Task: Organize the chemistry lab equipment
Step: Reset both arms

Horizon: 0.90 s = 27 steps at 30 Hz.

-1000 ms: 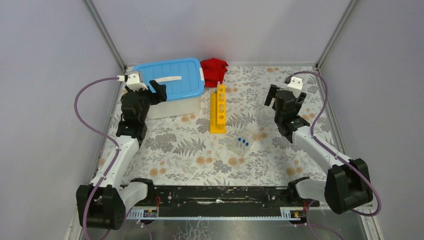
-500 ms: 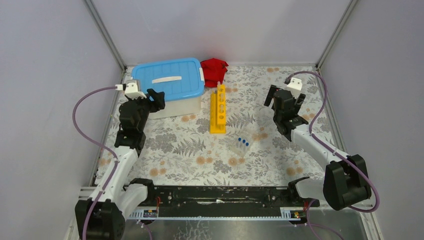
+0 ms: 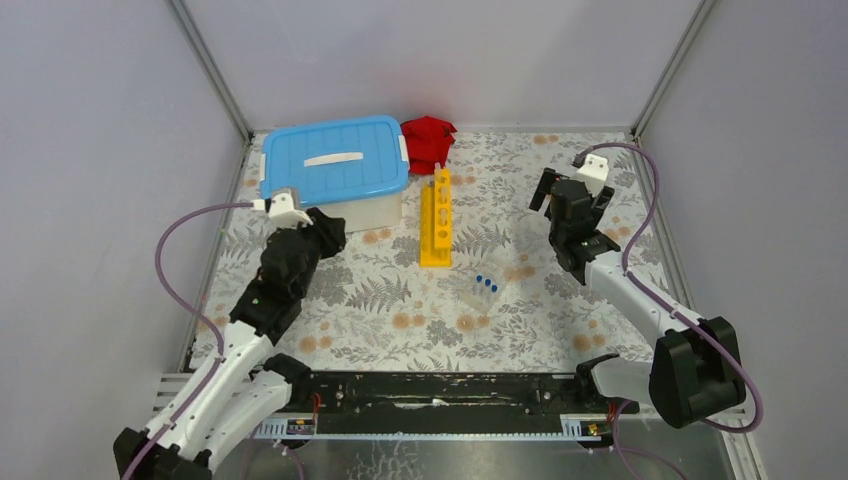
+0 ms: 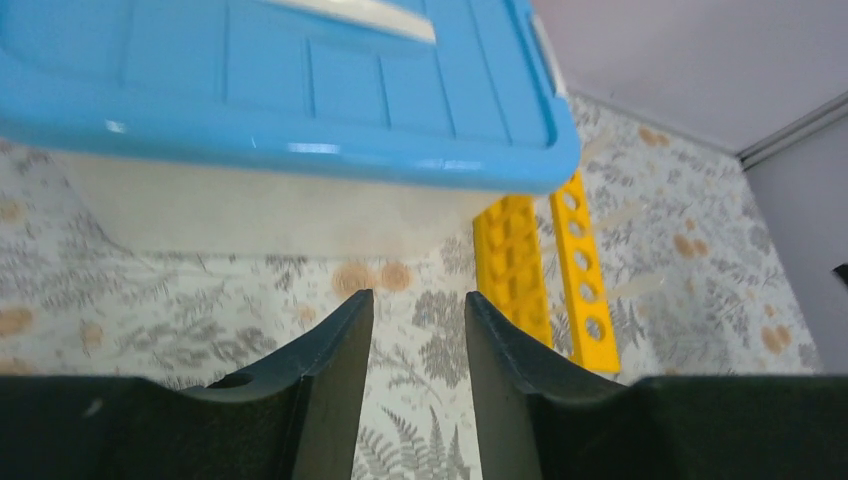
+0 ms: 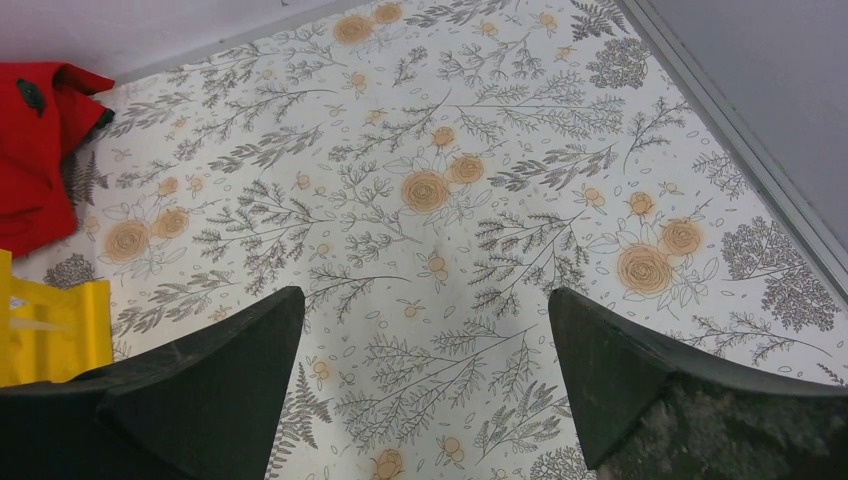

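The white tub with the blue lid (image 3: 335, 165) stands at the back left, its lid on; it fills the top of the left wrist view (image 4: 280, 90). My left gripper (image 3: 325, 228) hangs just in front of the tub. Its jaws (image 4: 418, 297) stand a narrow gap apart with only the tablecloth between them. The long yellow holed rack (image 3: 436, 220) lies mid-table, to the right of that gripper (image 4: 545, 275). A clear tube holder (image 3: 480, 290) with small blue-capped tubes sits in front of the rack. My right gripper (image 3: 570, 192) is wide open over bare cloth (image 5: 425, 295).
A red cloth (image 3: 428, 140) lies bunched at the back beside the tub, also at the left edge of the right wrist view (image 5: 35, 150). Grey walls and metal frame rails close in the table on three sides. A black bar (image 3: 440, 390) runs along the near edge.
My left arm has drawn back from over the tub's lid toward the near side and dropped lower, its jaws narrowing. The right arm has barely shifted.
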Motion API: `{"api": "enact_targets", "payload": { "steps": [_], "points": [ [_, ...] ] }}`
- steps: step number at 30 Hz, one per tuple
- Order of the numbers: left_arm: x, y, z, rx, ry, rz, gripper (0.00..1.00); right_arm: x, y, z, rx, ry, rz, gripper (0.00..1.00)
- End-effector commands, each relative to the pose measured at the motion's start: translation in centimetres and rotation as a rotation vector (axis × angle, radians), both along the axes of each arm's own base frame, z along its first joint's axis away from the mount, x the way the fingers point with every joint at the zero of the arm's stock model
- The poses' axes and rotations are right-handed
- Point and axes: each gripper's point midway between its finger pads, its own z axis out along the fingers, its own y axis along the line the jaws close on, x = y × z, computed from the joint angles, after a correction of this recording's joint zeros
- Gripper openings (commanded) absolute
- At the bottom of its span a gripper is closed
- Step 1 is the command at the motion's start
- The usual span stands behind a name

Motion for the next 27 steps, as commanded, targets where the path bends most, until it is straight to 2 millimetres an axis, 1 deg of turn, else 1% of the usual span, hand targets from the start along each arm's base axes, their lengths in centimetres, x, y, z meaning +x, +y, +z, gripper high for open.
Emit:
{"api": "enact_targets", "payload": {
  "steps": [1, 2, 3, 4, 5, 7, 9, 12, 14, 16, 19, 22, 27],
  "points": [
    [-0.1, -0.2, -4.1, 0.030, 0.118, 0.101, 0.45, 0.1, -0.1, 2.1, 0.037, -0.073, -0.011, 1.00],
    [0.3, -0.8, -5.0, 0.042, 0.139, 0.096, 0.46, 0.1, -0.1, 2.1, 0.037, -0.073, -0.011, 1.00],
    [0.6, -1.1, -5.4, 0.045, 0.144, 0.097, 0.46, 0.1, -0.1, 2.1, 0.036, -0.072, -0.012, 1.00],
    [1.1, -1.4, -6.6, 0.061, 0.180, 0.102, 0.46, 0.1, -0.1, 2.0, 0.036, -0.070, -0.013, 1.00],
    [1.5, -1.6, -7.4, 0.066, 0.199, 0.108, 0.47, 0.1, -0.1, 1.9, 0.037, -0.069, -0.013, 1.00],
    [2.3, -1.9, -8.4, 0.082, 0.217, 0.117, 0.48, 0.1, -0.1, 1.7, 0.036, -0.067, -0.014, 1.00],
    [3.2, -1.7, -8.8, 0.098, 0.211, 0.146, 0.49, 0.2, 0.0, 1.6, 0.038, -0.067, -0.010, 1.00],
    [5.1, -1.1, -8.5, 0.116, 0.187, 0.188, 0.50, 0.4, 0.1, 1.4, 0.036, -0.065, -0.007, 1.00],
    [6.4, -0.4, -8.4, 0.103, 0.177, 0.211, 0.51, 0.5, 0.1, 1.4, 0.034, -0.065, -0.010, 1.00],
    [7.7, 0.8, -8.2, 0.089, 0.164, 0.240, 0.51, 0.7, 0.2, 1.3, 0.033, -0.064, -0.006, 1.00],
    [9.5, 1.4, -7.8, 0.107, 0.144, 0.239, 0.51, 0.8, 0.2, 1.0, 0.031, -0.058, -0.007, 1.00],
    [11.2, 1.8, -7.9, 0.135, 0.135, 0.224, 0.52, 1.0, 0.2, 0.6, 0.026, -0.051, -0.011, 1.00],
    [12.9, 2.8, -8.4, 0.165, 0.124, 0.212, 0.52, 1.3, 0.3, 0.0, 0.022, -0.043, -0.011, 1.00]
  ]
}}
